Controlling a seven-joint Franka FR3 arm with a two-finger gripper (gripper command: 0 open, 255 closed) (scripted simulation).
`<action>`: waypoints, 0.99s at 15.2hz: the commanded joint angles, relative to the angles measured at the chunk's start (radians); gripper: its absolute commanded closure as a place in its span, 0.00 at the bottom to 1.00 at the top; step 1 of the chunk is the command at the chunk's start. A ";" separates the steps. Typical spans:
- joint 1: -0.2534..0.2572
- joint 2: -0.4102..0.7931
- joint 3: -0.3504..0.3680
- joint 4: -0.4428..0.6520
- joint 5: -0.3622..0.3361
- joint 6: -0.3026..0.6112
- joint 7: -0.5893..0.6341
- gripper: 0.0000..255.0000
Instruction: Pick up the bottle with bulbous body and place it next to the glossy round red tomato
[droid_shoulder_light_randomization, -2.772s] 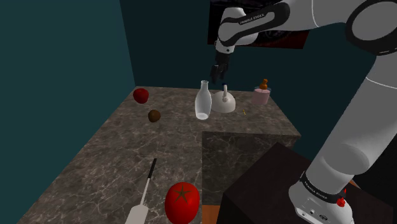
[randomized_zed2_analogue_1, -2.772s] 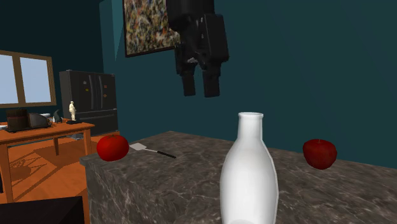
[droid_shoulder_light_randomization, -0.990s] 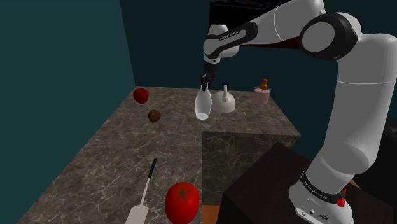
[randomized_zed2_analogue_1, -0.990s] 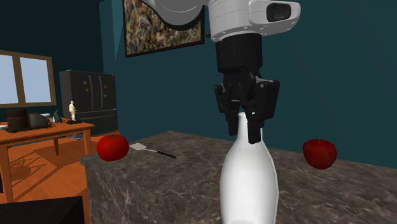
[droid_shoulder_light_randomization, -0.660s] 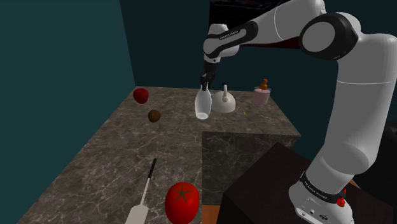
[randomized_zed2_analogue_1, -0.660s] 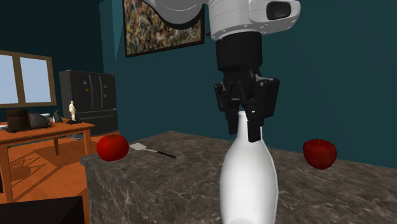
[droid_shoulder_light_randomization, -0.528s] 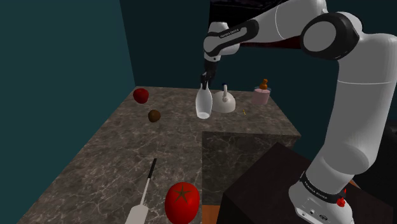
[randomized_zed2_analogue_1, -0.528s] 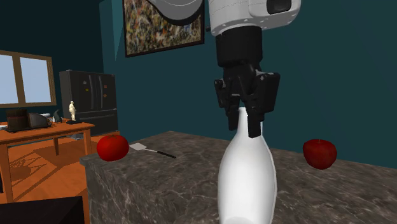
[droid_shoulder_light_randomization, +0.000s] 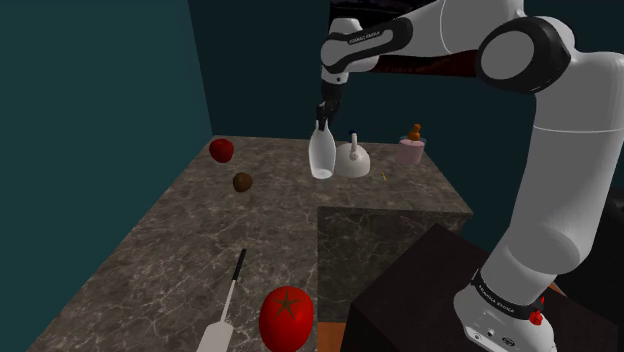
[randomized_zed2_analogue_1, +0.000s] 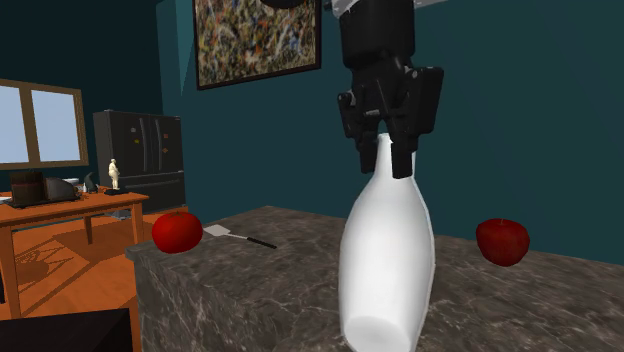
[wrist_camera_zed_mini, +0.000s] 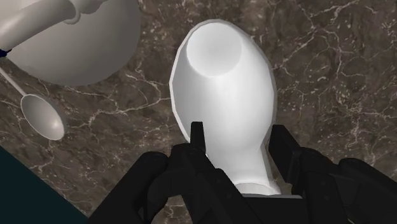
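My gripper (droid_shoulder_light_randomization: 322, 118) is shut on the neck of a white bottle (droid_shoulder_light_randomization: 320, 156) with a wide rounded body. The bottle hangs a little above the marble counter (droid_shoulder_light_randomization: 190, 250) near its far edge, base tilted slightly. From the second exterior view, the gripper (randomized_zed2_analogue_1: 388, 150) clasps the neck and the bottle (randomized_zed2_analogue_1: 387, 250) shows its underside. Looking down the wrist view, both fingers of the gripper (wrist_camera_zed_mini: 235, 149) grip the bottle (wrist_camera_zed_mini: 222, 89). A large red tomato (droid_shoulder_light_randomization: 286, 318) with a star-shaped stem sits at the counter's near edge; it also shows as the tomato (randomized_zed2_analogue_1: 177, 231). A smaller red fruit (droid_shoulder_light_randomization: 221, 150) lies far left.
A white round pot (droid_shoulder_light_randomization: 351, 160) stands just behind the bottle, with a spoon (wrist_camera_zed_mini: 41, 118) beside it. A pink cup (droid_shoulder_light_randomization: 411, 148) is at the far right, a brown ball (droid_shoulder_light_randomization: 242, 182) mid-left, a spatula (droid_shoulder_light_randomization: 228, 305) beside the large tomato. The dark stand (droid_shoulder_light_randomization: 440, 290) fills the lower right.
The gripper has risen with the bottle in it. The bottle has left the counter and now hangs slightly tilted.
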 joint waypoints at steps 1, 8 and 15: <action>0.000 -0.006 0.000 0.022 -0.001 -0.028 0.001 1.00; -0.001 -0.011 -0.001 0.109 -0.003 -0.119 0.005 1.00; -0.002 -0.004 -0.001 0.213 -0.003 -0.216 0.008 1.00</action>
